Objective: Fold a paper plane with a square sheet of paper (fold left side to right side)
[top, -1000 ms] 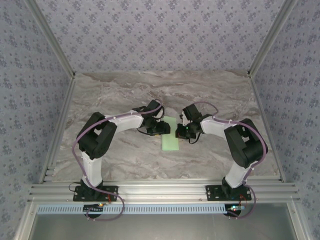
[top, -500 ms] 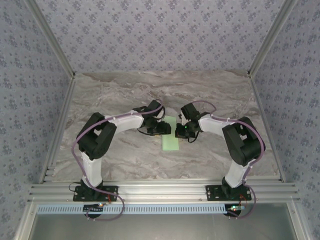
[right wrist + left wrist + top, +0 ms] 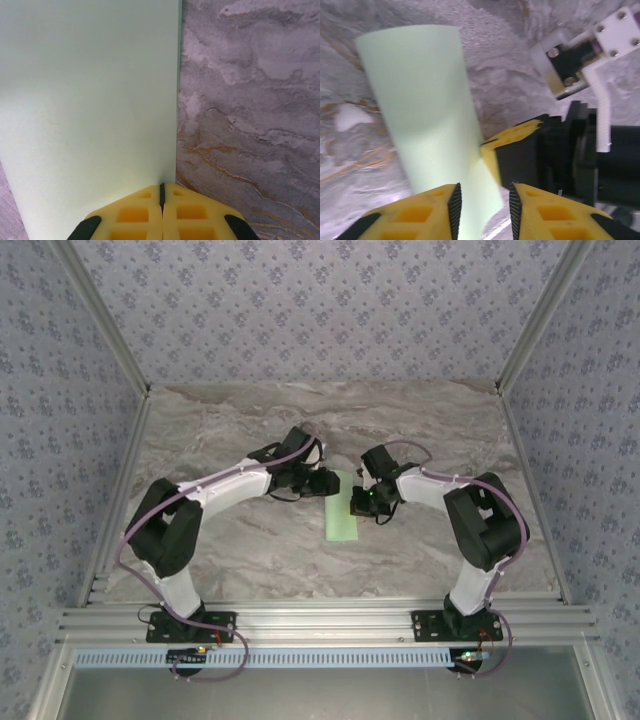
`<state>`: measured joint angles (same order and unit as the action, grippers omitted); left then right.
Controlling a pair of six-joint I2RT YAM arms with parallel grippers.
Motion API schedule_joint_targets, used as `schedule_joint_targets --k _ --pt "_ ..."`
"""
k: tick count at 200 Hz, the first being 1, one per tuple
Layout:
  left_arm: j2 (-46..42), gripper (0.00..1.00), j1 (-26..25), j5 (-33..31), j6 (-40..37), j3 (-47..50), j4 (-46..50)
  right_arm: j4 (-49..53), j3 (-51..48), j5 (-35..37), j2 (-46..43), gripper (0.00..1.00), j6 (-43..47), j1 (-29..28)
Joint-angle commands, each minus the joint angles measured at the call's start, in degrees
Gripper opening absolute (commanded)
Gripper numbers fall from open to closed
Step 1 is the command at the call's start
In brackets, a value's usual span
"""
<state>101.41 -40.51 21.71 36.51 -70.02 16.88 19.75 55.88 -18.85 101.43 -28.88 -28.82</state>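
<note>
- The paper (image 3: 342, 508) lies mid-table (image 3: 250, 420) as a narrow pale green strip, its long side running away from the arm bases, right between the two grippers.
- The left gripper (image 3: 328, 482) is raised above the strip. Its jaws are a little apart, and in the left wrist view you can see paper through the gap.
- The right gripper (image 3: 162, 189) has its jaws pressed fully together, with the tips right at the paper's right edge.
- I can't tell if the right one is actually pinching the sheet.
</note>
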Motion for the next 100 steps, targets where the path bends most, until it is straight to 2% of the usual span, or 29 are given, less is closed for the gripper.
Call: schedule_joint_targets --k 1,43,100 --pt "3.2 0.27 -0.6 7.2 2.1 0.6 -5.3 3.8 -0.8 3.7 3.7 0.06 0.5 -0.3" --pt "8.0 0.26 -0.8 7.8 2.4 0.8 -6.7 4.1 -0.5 3.8 3.8 0.06 0.6 -0.4" --pt "11.1 0.25 -0.2 3.3 0.7 3.3 -4.1 5.1 -0.4 4.3 3.9 0.06 1.1 -0.5"
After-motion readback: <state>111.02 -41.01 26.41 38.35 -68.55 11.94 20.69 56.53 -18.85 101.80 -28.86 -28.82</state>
